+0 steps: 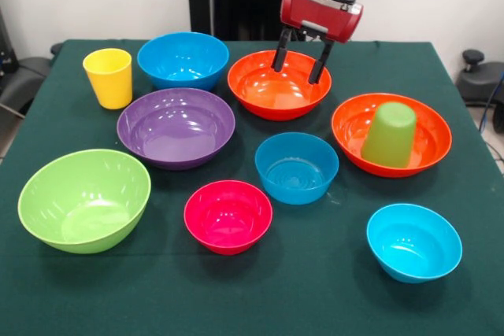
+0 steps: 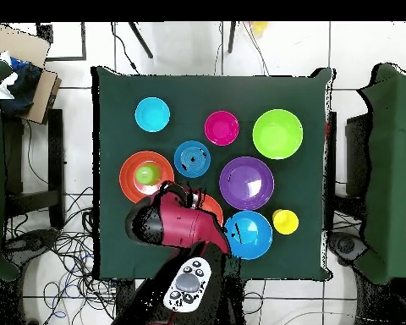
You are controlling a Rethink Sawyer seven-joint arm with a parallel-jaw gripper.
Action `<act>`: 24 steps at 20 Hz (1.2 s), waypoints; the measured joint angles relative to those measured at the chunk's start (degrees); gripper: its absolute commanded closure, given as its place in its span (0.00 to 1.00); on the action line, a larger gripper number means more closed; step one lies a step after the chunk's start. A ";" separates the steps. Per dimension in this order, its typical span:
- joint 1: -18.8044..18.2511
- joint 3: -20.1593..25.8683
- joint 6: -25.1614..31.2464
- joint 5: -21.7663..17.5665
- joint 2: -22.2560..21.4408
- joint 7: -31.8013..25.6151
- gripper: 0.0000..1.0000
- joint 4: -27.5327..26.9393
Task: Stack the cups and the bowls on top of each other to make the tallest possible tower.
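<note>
Front view: the pieces lay spread over the dark green counter (image 1: 236, 297); nothing was stacked except one nested pair. The glossy yellow tapered plastic cup (image 1: 109, 77) stood upright at the far left. Beside it sat the large glossy blue plastic bowl (image 1: 183, 60), then the first large glossy orange plastic bowl (image 1: 277, 88) at the far middle. The second large orange plastic bowl (image 1: 391, 134) sat to the right and held the light green tapered plastic cup (image 1: 389, 134), upside down and tilted against the bowl's inside. The wide glossy purple plastic bowl (image 1: 176, 127) sat left of centre, the smaller blue plastic bowl (image 1: 296, 167) at centre, the deep lime green plastic bowl (image 1: 84, 199) near left, the small pink-red plastic bowl (image 1: 227, 216) near the middle and the small cyan plastic bowl (image 1: 413, 241) near right. All bowls were upright, and all but the one with the cup were empty.

The red and black gripper (image 1: 298, 64) hung over the first orange bowl, its two black fingers spread wide and empty, and whether the tips touched the bowl could not be judged.

Overhead view: the arm covered most of the first orange bowl (image 2: 213, 207), only a sliver showing. The gripper itself was visible at the end of the arm. The green cup (image 2: 145, 174) appeared as a disc inside the second orange bowl (image 2: 130, 173). The purple bowl (image 2: 246, 183) lay between the lime green bowl (image 2: 277, 134) and the large blue bowl (image 2: 250, 235). The yellow cup (image 2: 284, 222) stood just beside the large blue bowl.
</note>
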 measured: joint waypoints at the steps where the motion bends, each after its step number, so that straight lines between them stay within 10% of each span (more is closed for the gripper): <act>1: 0.01 0.01 0.00 0.00 -0.01 0.00 0.00 0.00; 24: 0.08 1.39 0.01 -0.01 -7.52 0.00 0.00 4.53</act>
